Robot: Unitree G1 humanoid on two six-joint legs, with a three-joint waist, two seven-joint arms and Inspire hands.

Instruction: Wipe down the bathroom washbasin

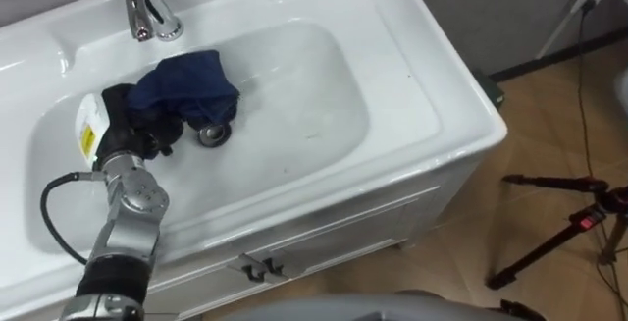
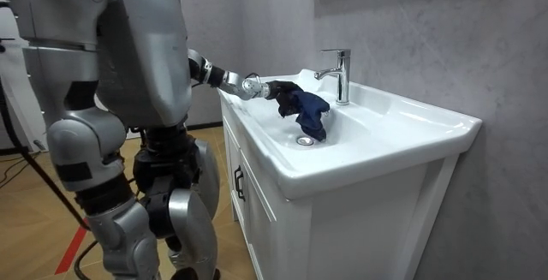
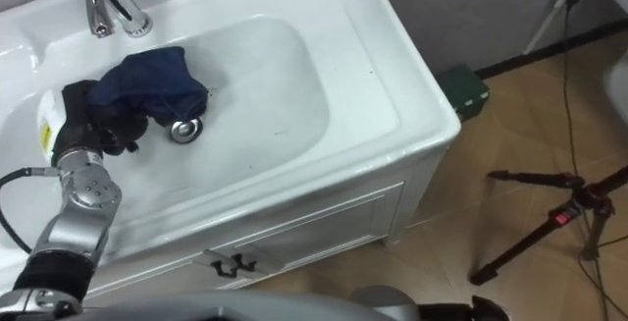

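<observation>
Cloth sits bunched in the curled fingers of the left hand. Held low beside the drain, it looks ready to sweep the basin

Left arm reached forward, black robot hand closed on a crumpled dark blue cloth.
The silver left forearm comes in from the lower left of the eye views, with the wrist in line with it. In the room view the robot stands upright, its forearm sloping slightly down to the wrist, and the cloth hangs from its curled fingers.
</observation>
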